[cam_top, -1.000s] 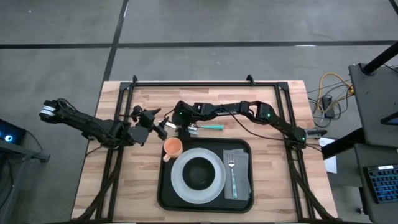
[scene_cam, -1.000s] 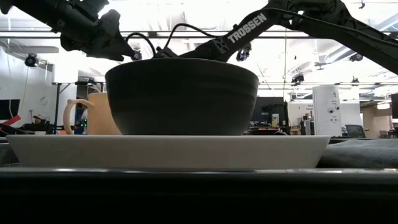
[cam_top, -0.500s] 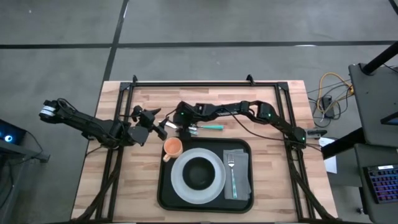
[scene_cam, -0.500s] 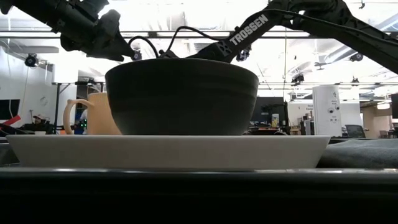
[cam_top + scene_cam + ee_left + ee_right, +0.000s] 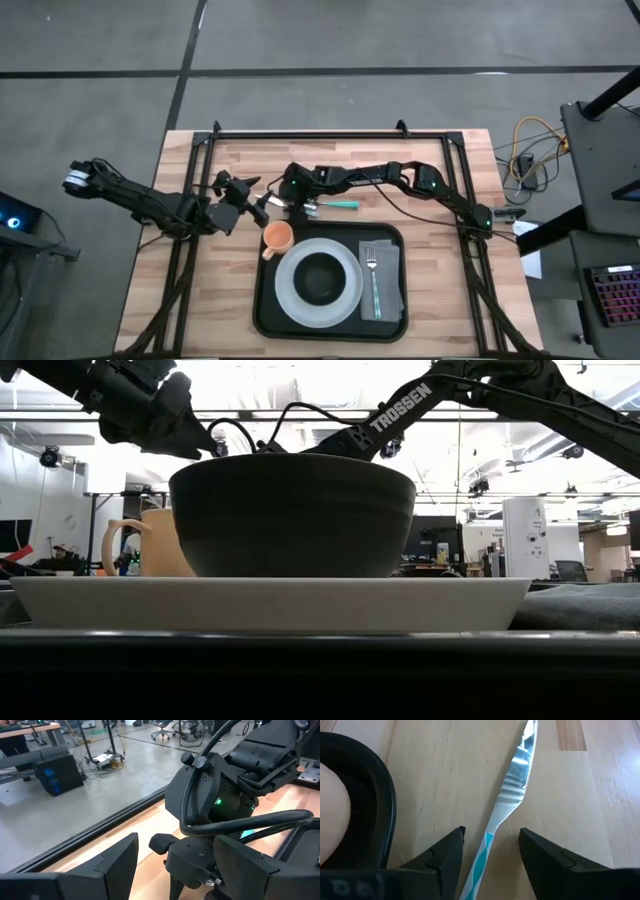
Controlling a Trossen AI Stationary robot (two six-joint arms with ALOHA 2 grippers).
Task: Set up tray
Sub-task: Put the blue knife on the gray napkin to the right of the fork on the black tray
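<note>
Your right tool (image 5: 487, 857) is hanging low over the counter (image 5: 440, 160) just beyond the far edge of the tray (image 5: 265, 305), with its fingers (image 5: 442, 855) spread and standing on either side of the knife (image 5: 512, 802). In the right wrist view the knife's teal handle is lying in the gap between the fingers and its serrated blade is pointing away from the tool, flat on the wood; the fingers are not yet pressing on it. The tray's rounded black rim is showing right beside one finger.

The tray is sitting toward the counter's near edge, about midway between its side edges. It is carrying a white plate (image 5: 290, 300) with a dark bowl (image 5: 320, 277) on it, an orange mug (image 5: 277, 237) in its far left corner, and a grey napkin (image 5: 388, 285) along its right side with a fork (image 5: 373, 275) lying on top.

Your left tool (image 5: 255, 200) is hovering over the counter beside the tray's far left corner, close to the right tool and facing it. Its fingers (image 5: 115, 865) are standing apart with nothing between them. In the low view both arms are reaching in above the bowl from behind.
</note>
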